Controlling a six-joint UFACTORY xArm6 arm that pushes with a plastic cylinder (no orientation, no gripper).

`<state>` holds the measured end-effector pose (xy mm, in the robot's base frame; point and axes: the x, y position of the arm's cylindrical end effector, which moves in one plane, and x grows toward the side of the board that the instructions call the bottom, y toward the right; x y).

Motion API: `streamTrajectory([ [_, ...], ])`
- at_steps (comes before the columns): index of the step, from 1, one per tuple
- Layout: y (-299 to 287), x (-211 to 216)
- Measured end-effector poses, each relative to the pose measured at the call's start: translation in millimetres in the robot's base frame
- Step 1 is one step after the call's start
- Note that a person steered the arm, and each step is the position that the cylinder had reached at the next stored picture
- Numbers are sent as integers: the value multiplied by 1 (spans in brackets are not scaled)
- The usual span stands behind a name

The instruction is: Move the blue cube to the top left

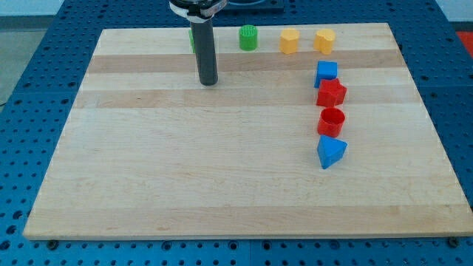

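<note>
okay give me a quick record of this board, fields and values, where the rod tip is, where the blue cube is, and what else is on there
tip: my tip rests on the board near the view's top, left of centre, touching no block
target: blue cube, at the view's right, top of a column
column below it: red star-like block, red cylinder, blue triangular block
top row: green block, two yellow blocks
partly hidden: another green block behind the rod
board: wooden board

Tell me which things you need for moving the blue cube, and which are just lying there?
Needed: blue cube; my tip, far off to its left; board.

Just lying there: red star, red ring, blue wedge, two yellow blocks, green block, another green block half hidden behind my rod.
</note>
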<state>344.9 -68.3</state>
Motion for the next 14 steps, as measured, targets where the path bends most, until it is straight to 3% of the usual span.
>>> streamTrajectory([
  [4,8,3],
  [8,165,-32],
  [9,194,-48],
  [10,195,-48],
  [12,256,-44],
  [14,214,-20],
])
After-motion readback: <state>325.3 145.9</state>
